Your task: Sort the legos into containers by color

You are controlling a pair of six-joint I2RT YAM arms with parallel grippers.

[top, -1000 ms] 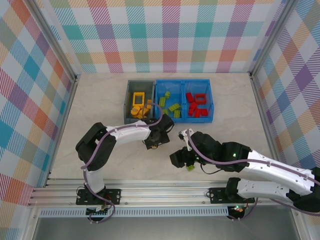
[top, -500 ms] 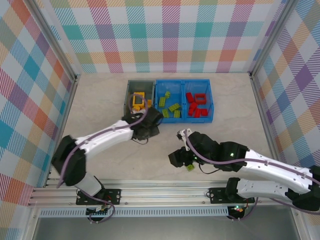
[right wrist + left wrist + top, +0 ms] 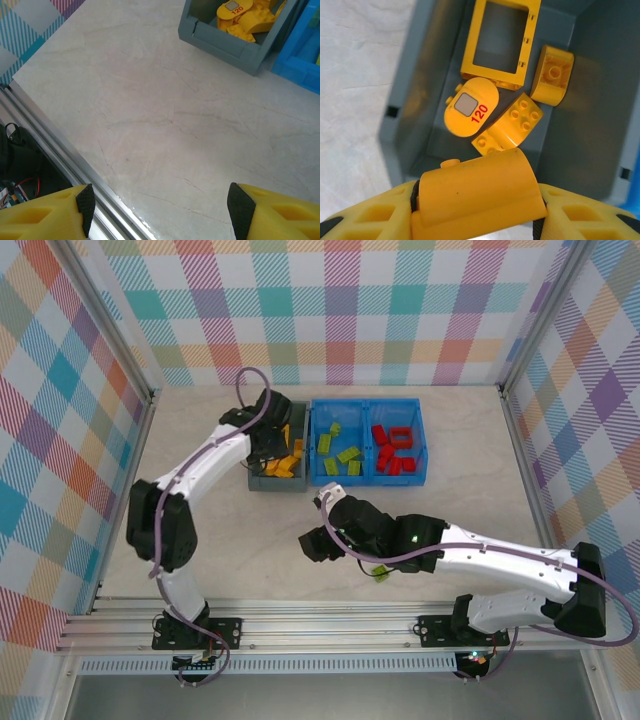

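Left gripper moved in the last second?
Yes. The left gripper, holding a yellow lego, went from in front of the grey bin to above it.

Pale marbled tabletop [image 3: 250, 565], bright plaid walls [image 3: 400, 310]

White arm links [image 3: 205, 465], black joints [image 3: 160, 530], lilac cables [image 3: 239, 388]; yellow ribbed jaws, black-tipped

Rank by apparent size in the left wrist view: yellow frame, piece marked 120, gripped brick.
Gripped brick: looks largest, but it is nearest the camera, so unsure.
Yellow frame.
Piece marked 120.
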